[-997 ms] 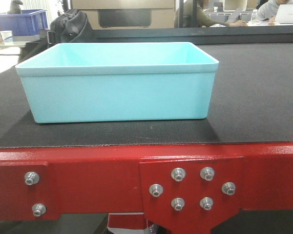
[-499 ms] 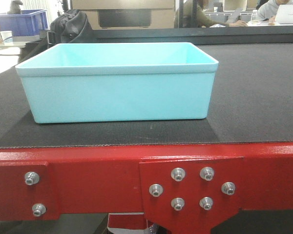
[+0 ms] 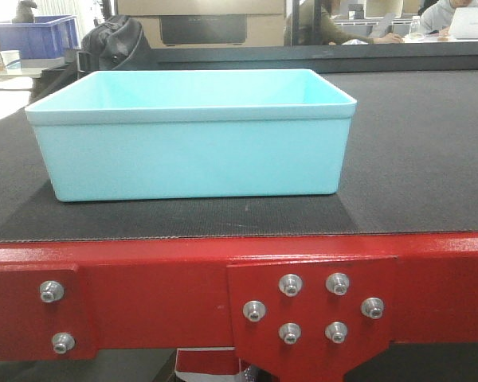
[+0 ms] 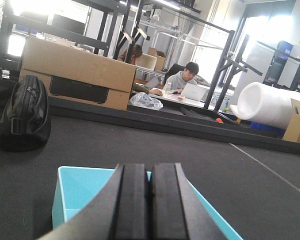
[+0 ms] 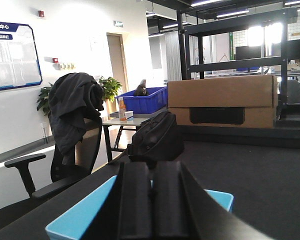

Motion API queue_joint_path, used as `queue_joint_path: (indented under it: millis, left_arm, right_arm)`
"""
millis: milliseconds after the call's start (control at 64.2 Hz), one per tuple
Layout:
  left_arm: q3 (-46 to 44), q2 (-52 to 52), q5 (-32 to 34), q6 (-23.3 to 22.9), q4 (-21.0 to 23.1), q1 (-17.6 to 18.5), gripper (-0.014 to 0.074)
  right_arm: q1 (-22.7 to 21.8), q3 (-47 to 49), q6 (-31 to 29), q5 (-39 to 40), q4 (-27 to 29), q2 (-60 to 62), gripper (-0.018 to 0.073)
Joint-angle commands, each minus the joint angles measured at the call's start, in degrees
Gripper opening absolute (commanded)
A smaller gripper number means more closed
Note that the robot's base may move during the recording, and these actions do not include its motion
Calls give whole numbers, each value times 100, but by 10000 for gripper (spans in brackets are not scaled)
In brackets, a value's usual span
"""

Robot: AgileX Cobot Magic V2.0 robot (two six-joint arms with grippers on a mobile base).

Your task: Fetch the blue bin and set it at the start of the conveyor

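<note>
Already the conveyor start point(image 3: 414, 159), black belt on a red frame, carries the blue bin point(image 3: 191, 151), sitting flat near the front edge, toward nine o'clock of the belt's middle. Behind it, at eleven o'clock, slumps a black bag point(image 3: 119, 44). Both the left gripper point(image 4: 150, 205) and right gripper point(image 5: 151, 205) are clenched, grasping nothing, drawn back from the bin. I'd judge placement finished.

Each closed pincer hides part of the blue bin point(image 4: 70, 192) (near wall unseen).
</note>
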State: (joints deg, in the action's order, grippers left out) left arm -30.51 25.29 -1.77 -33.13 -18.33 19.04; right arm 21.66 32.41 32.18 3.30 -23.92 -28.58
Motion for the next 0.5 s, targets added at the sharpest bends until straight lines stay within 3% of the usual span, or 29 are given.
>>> queue_joint_path:
  millis: [0, 93, 140, 249, 312, 483]
  left_arm:
    - [4, -26, 96, 15, 13, 26, -111]
    - [4, -26, 96, 15, 13, 26, -111]
    - [4, -26, 96, 15, 13, 26, -111]
    - [4, -26, 96, 15, 13, 26, -111]
    - [4, -26, 96, 15, 13, 26, -111]
    - [4, -26, 96, 15, 13, 26, -111]
  right_arm:
    - [-3, -8, -33, 20, -37, 73, -167]
    - [-12, -8, -243, -266, -77, 155, -167]
    - [-50, -30, -824, -482, 16, 195, -167]
    - [-461, -148, -2667, -1116, 1256, 377, -167]
    - [-807, -330, -3275, -1155, 1636, 515, -167]
    - [-1683, -1037, -3680, -667, 1929, 933, -167]
